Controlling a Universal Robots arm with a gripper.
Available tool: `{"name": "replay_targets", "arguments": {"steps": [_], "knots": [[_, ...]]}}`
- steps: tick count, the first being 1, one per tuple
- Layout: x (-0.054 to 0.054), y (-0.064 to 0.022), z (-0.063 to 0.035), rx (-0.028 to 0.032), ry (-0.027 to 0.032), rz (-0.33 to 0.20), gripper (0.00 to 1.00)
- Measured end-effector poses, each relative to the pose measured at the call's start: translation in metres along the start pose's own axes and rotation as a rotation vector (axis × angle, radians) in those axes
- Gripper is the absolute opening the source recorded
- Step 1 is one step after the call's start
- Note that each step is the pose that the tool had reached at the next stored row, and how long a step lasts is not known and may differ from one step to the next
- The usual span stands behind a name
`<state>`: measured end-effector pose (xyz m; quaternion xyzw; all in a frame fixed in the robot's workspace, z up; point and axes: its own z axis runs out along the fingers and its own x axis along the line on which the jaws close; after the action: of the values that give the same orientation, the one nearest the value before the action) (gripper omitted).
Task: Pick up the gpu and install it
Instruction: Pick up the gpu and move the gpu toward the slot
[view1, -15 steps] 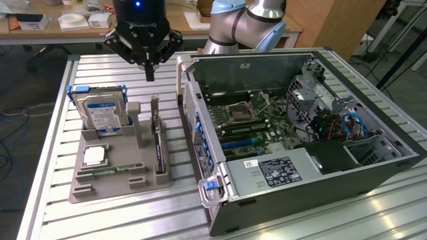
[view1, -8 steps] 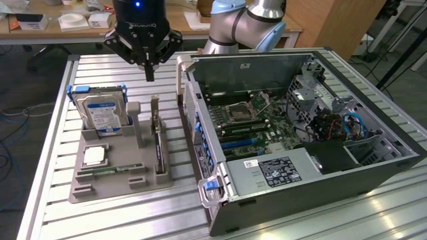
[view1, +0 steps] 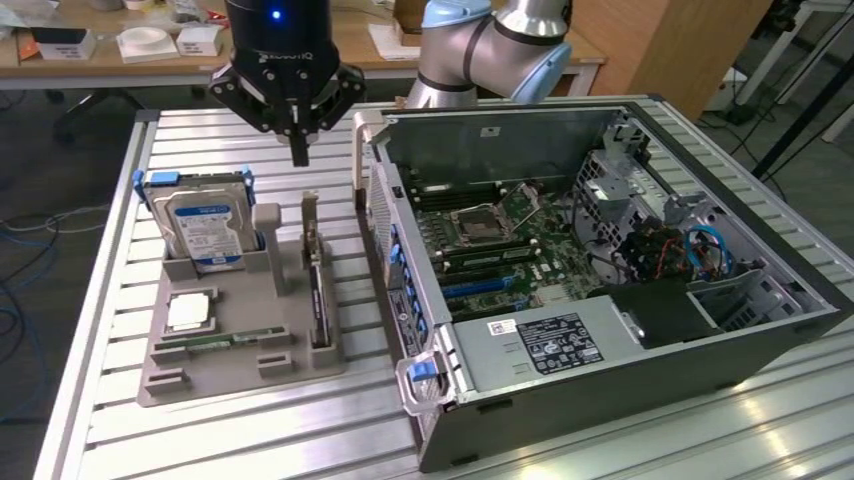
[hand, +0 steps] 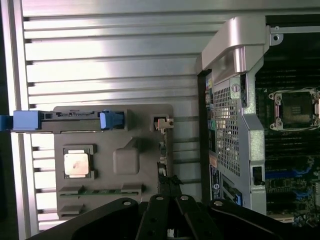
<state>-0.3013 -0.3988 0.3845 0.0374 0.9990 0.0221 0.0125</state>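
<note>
The gpu (view1: 316, 290) is a thin dark card standing on edge in a slot of the grey tray (view1: 240, 375), its pale bracket end toward the back. My gripper (view1: 299, 152) hangs well above the tray's far end, fingers shut to a point and holding nothing. In the wrist view the gpu (hand: 163, 170) shows as a narrow dark edge running under my gripper (hand: 169, 201). The open computer case (view1: 587, 290) lies beside the tray on the exterior view's right, its motherboard (view1: 507, 245) exposed.
In the tray stand a silver hard drive (view1: 200, 228) with blue tabs, a processor chip (view1: 191, 312) and a green memory stick (view1: 214, 343). The case's side wall (hand: 235, 125) rises close to the gpu. All rest on a slatted metal table (view1: 107, 300).
</note>
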Motion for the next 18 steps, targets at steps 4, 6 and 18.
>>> {"name": "replay_targets", "arguments": {"steps": [4,6,18], "knots": [[0.0,-0.0001,0.0028,0.0,0.0,0.0,0.11],[0.0001,-0.0002,0.004,0.0,0.0,0.0,0.11],[0.0001,-0.0003,0.0061,-0.0001,-0.0001,0.0,0.11]]}}
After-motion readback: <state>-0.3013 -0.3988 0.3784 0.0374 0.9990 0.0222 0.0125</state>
